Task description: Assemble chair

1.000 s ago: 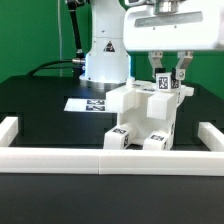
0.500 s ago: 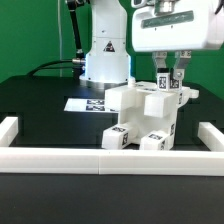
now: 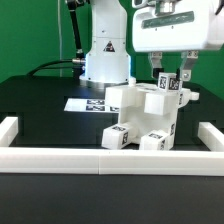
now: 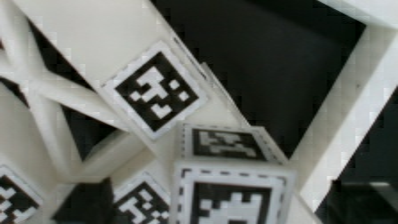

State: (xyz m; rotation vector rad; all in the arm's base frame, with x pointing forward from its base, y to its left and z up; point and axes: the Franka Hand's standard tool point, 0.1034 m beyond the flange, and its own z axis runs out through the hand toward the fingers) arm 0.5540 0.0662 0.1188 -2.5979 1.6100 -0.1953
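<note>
1. Found the gripper [image 3: 170, 76] hanging at 1 o'clock of the chair [image 3: 135, 112], wrist housing level, fingers [image 3: 156, 72] pointing straight down.
2. Noted jaws spread wide, one finger on either side of the small tagged top piece [image 3: 167, 86] at the chair's upper corner. Gap showing on the piece's 3 o'clock side; 9 o'clock side too tight to judge. Nothing gripped.
3. Placed the chair on the black counter [image 3: 40, 115], just off centre toward 3 o'clock in the exterior view, standing as one blocky white cluster.
4. Spotted two tagged blocks [image 3: 118, 137] low at 6 o'clock of the chair, side by side. Joined or loose, cannot tell.
5. Logged the marker board [image 3: 82, 103] lying flat on the counter at 9 o'clock of the chair, near it. White arm base [image 3: 105, 55] at 11 o'clock, behind.
6. Marked the low white border wall [image 3: 60, 160] running across at 6 o'clock, in front of the chair.
7. Wrist view: crowded with white struts and square tags [image 4: 157, 88] at close range, somewhat blurred, black counter showing between them.
</note>
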